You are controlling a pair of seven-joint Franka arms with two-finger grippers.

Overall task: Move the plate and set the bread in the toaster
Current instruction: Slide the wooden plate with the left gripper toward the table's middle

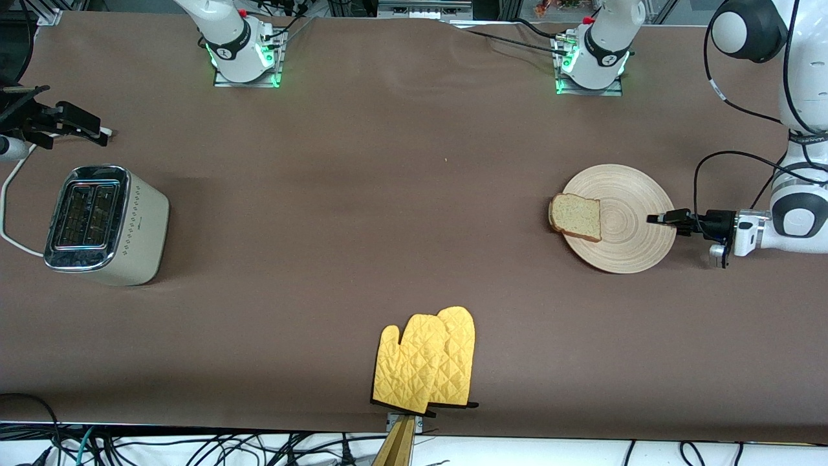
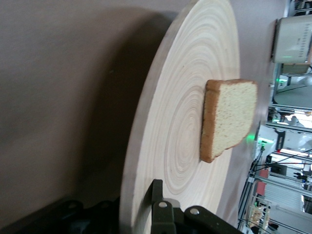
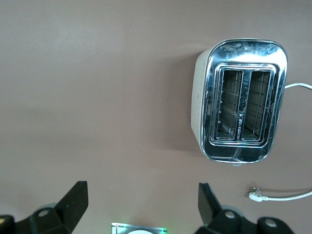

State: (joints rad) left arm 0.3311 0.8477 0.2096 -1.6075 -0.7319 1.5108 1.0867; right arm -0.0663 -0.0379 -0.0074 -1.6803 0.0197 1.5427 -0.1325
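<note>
The pale wooden plate [image 1: 624, 223] lies toward the left arm's end of the table. The bread [image 1: 576, 217] rests on it, at the rim that faces the right arm's end, and overhangs slightly. My left gripper [image 1: 658, 219] is shut on the plate's rim at the other edge. In the left wrist view, one finger [image 2: 157, 195] lies on top of the plate [image 2: 175, 131], with the bread [image 2: 229, 117] farther along. The cream toaster [image 1: 107, 223] stands at the right arm's end with both slots empty. My right gripper [image 1: 87, 124] hovers open beside the toaster [image 3: 241, 100].
Two yellow oven mitts [image 1: 427, 366] lie at the table's edge nearest the front camera, midway along. The toaster's white cord [image 1: 8, 213] loops on the table top, and its plug [image 3: 256, 195] lies on the cloth.
</note>
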